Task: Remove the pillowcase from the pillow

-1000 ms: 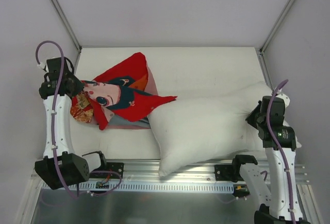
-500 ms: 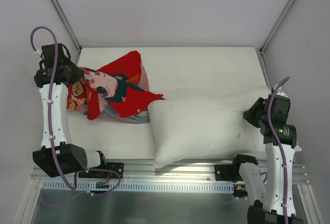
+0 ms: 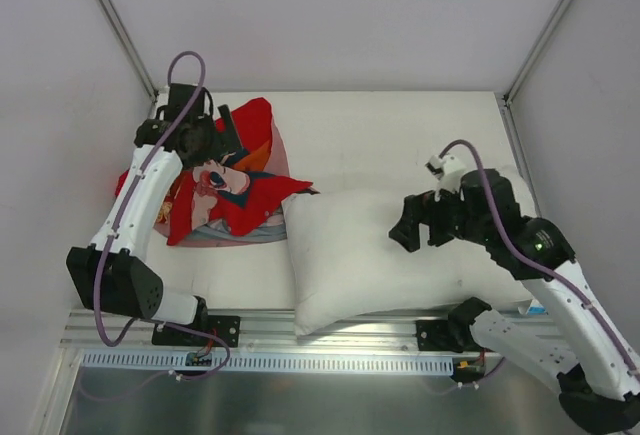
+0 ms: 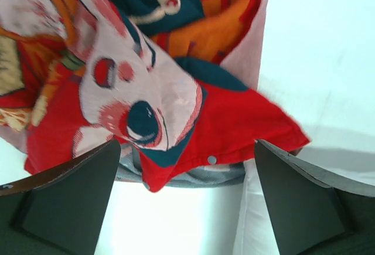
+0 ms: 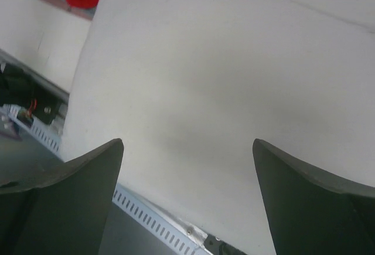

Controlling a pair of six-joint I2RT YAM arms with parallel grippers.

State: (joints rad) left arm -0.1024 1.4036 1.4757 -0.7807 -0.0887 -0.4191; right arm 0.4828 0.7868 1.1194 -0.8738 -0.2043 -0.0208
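Pillowcase (image 3: 245, 195) lies fully off pillow (image 3: 370, 255), just beside it; looks done. L gripper (image 4: 186, 145) & R gripper (image 5: 187, 142) gape wide, holding nothing.

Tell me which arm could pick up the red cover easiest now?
Probably left: the left tool, open, hangs right over the pillowcase, while the right tool is over the white pillow.

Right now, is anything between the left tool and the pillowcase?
Nothing visible. The left tool hangs open right over the pillowcase, with its printed fabric showing in the gap. The pillow lies off to the side, not in the path.
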